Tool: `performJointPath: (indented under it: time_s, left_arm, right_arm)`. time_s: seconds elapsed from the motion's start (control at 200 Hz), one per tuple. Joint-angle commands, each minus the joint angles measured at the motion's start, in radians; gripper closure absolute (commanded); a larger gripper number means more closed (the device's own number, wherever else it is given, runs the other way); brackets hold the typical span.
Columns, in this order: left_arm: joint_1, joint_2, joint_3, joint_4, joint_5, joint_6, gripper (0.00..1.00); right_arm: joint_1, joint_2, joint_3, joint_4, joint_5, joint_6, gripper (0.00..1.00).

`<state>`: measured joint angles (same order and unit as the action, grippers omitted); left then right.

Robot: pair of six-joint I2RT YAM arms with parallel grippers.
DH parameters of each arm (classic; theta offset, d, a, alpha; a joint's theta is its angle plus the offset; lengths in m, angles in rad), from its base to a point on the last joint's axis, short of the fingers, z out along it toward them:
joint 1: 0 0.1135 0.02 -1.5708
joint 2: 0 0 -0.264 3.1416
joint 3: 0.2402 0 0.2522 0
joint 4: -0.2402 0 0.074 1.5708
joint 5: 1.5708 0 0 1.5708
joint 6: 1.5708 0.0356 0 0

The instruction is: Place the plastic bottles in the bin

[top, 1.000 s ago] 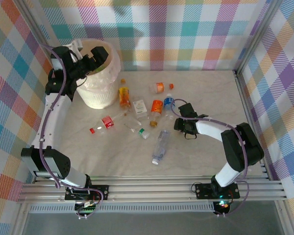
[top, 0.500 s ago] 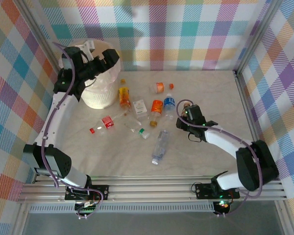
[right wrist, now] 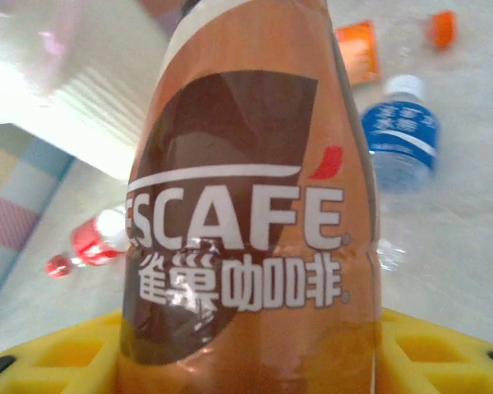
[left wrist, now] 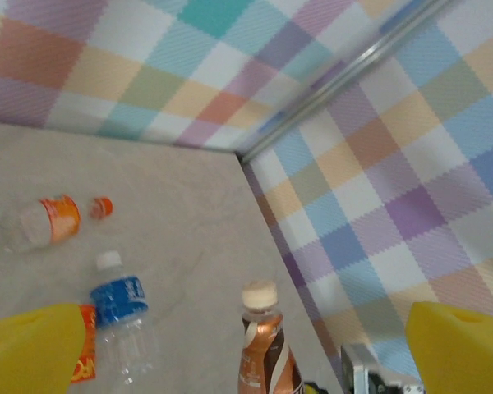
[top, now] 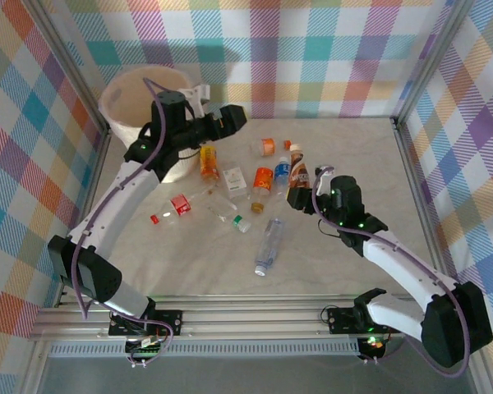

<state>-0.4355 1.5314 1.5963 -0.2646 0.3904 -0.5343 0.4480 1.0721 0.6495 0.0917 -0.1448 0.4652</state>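
My right gripper is shut on a brown coffee bottle with a cream cap, held upright above the table right of centre. Up close in the right wrist view, the bottle stands between yellow pads. My left gripper hangs open to the right of the bin, a cream-white bucket at the back left. Its yellow fingertips frame the brown bottle farther off. Several plastic bottles lie mid-table: an orange-labelled one, a blue-labelled one, a red-labelled one and a large clear one.
A small white box lies among the bottles. An orange cap sits on a clear, orange-labelled bottle. Checked walls close in the table at the back and both sides. Bare tabletop lies at the far right.
My left arm has swung right, from over the bin out towards the table's middle. My right gripper has carried the brown bottle up and towards the back.
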Motion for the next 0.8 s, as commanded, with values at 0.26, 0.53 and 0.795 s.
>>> performJointPath:
  time_s: [0.26, 0.53, 0.795]
  left_arm:
    - [-0.163, 0.067, -0.085, 0.128, 0.076, -0.082, 0.00]
    - [-0.189, 0.063, -0.163, 0.196, 0.037, -0.128, 0.01]
    - [-0.191, 0.054, -0.208, 0.253, 0.083, -0.153, 0.15]
  right_arm:
    - [0.025, 0.037, 0.129, 0.161, -0.272, -0.037, 0.60]
    - [0.060, 0.100, 0.189, 0.227, -0.340, -0.032, 0.59]
    - [0.089, 0.120, 0.231, 0.207, -0.353, -0.053, 0.58]
